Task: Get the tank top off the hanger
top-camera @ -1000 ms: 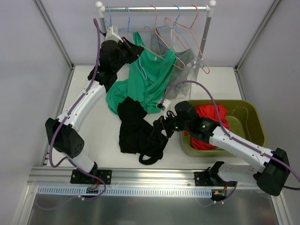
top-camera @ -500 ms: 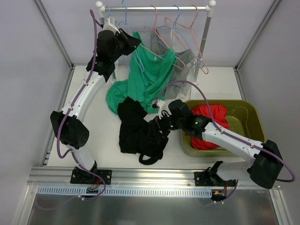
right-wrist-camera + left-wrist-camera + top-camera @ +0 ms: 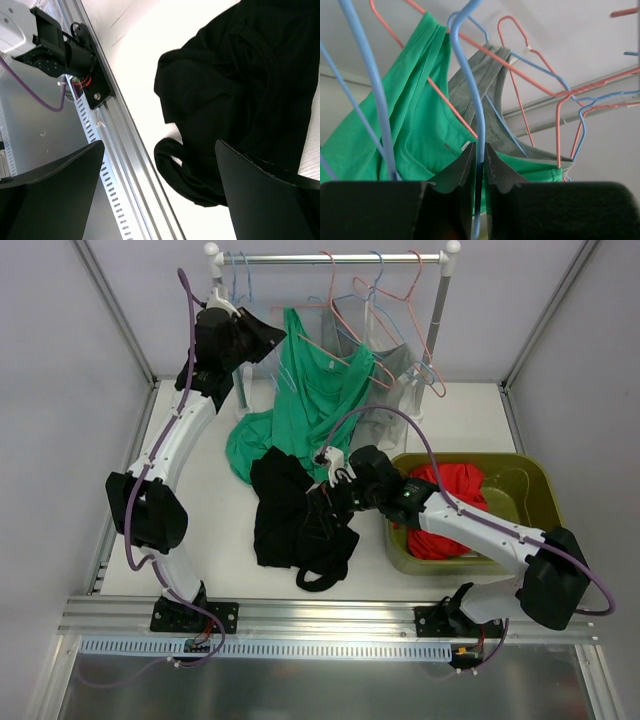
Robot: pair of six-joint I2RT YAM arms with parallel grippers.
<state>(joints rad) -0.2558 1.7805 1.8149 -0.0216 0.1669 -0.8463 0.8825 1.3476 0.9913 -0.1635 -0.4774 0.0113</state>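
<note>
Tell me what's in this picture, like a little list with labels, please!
rail: across the back of the table
green tank top: on a hanger at the rail, bottom end lying on the table
grey top: hanging behind the green one
left jaws: shut on a blue hanger up by the rail
right jaws: wide open over the black clothes, holding nothing
black clothes: heaped on the table
bin: on the right, red cloth inside

Green tank top (image 3: 420, 125) on pink hanger (image 3: 451, 106)
</note>
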